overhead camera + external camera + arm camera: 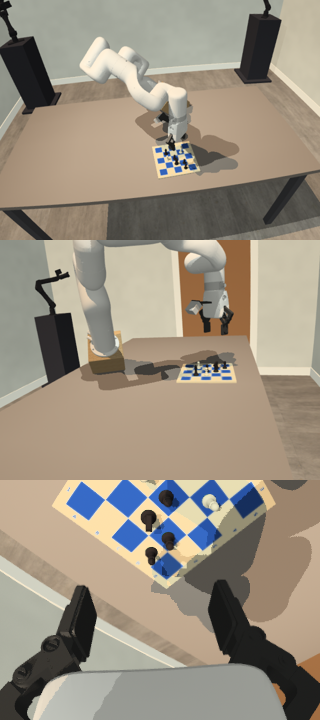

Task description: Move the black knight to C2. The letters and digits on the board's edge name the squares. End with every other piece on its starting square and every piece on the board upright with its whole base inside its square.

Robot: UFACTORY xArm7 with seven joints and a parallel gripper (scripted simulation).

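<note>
A small blue-and-cream chessboard (177, 157) lies on the brown table, right of the middle. It also shows in the exterior view (206, 373) and the wrist view (167, 503). Several black pieces stand on it, among them one (148, 520) near the middle and one (152, 555) by the near edge. Two white pieces (211, 503) stand there too. All look upright. At this size I cannot tell which black piece is the knight. My gripper (214, 329) is open and empty, well above the board; it also shows in the wrist view (154, 614).
The arm's wooden base block (105, 357) stands on the table behind the board. Two black pedestals (25, 72) (259, 46) with camera arms stand on the floor beyond the table. The table's edge runs close to the board's near side.
</note>
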